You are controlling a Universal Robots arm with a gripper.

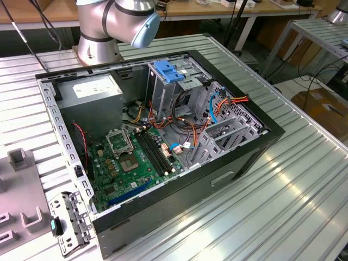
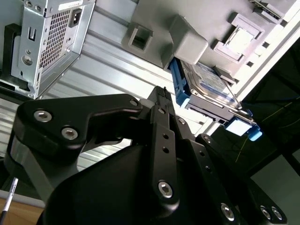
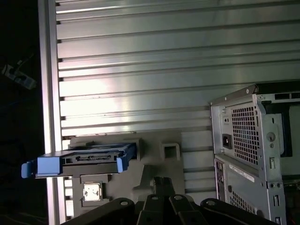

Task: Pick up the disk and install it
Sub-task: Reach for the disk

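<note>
In the first wrist view the disk (image 3: 79, 159) is seen set on its edge in a grey holder (image 3: 157, 161) on the ribbed metal table (image 3: 140, 70) – the rear of the computer case (image 3: 253, 150) is found near the holder. The gripper (image 3: 162, 180) is kept well apart from the disk, its fingers closed together with nothing held between them. In the exterior view the opened computer case is shown in the middle of the frame, and the arm (image 1: 109, 22) at the upper left.

The disk (image 3: 89, 158) (blue-railed) — lodged in grey holder (image 3: 159, 171).
</note>
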